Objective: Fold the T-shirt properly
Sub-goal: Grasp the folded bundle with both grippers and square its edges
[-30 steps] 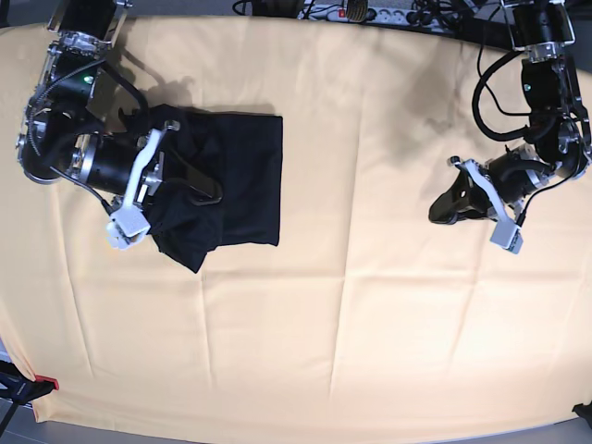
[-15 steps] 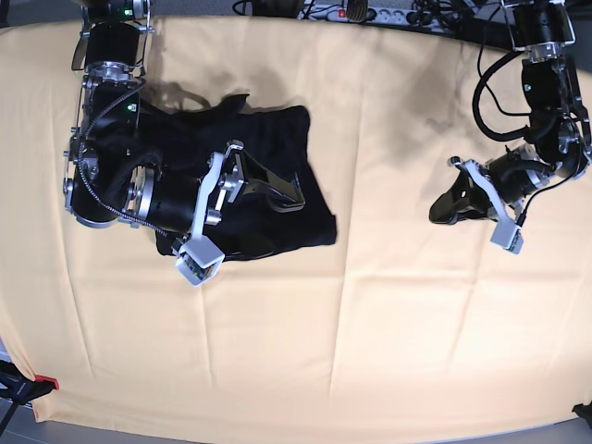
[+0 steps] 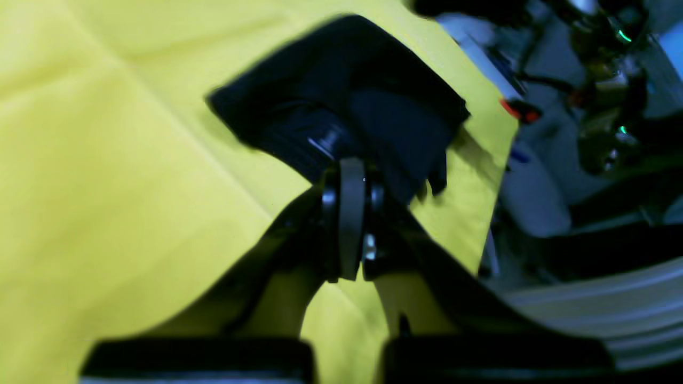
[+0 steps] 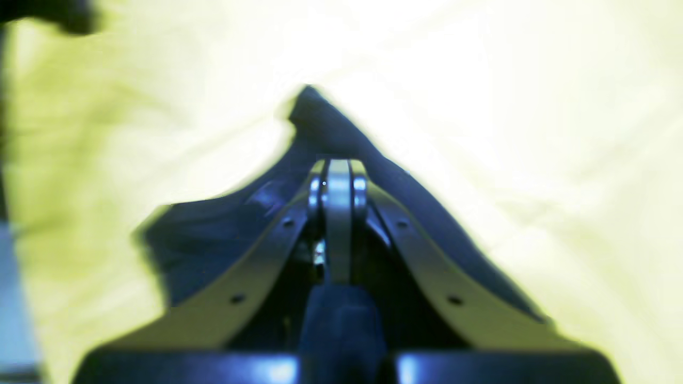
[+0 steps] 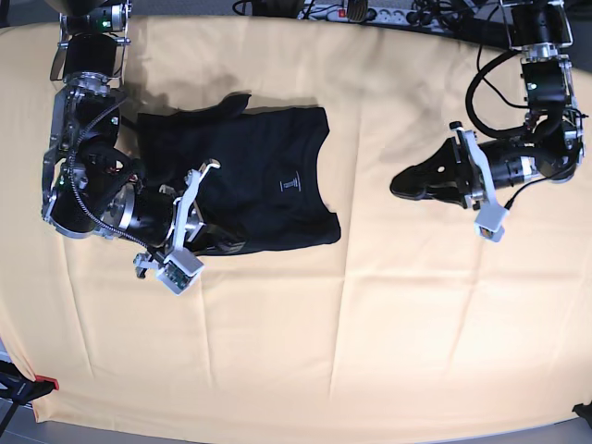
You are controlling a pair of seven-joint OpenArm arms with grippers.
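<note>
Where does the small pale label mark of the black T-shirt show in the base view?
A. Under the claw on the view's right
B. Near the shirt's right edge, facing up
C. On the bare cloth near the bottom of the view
B: the pale label mark lies face up on the T-shirt, close to its right edge.

The right arm reaches down along the left side of the base view, its wrist turned inward, and the right gripper [image 5: 215,242] lies low with its jaws pressed together, nothing visibly pinched between them. The left arm hangs bent at the far side, forearm level, and the left gripper [image 5: 404,185] points inward with its jaws closed and empty.
</note>
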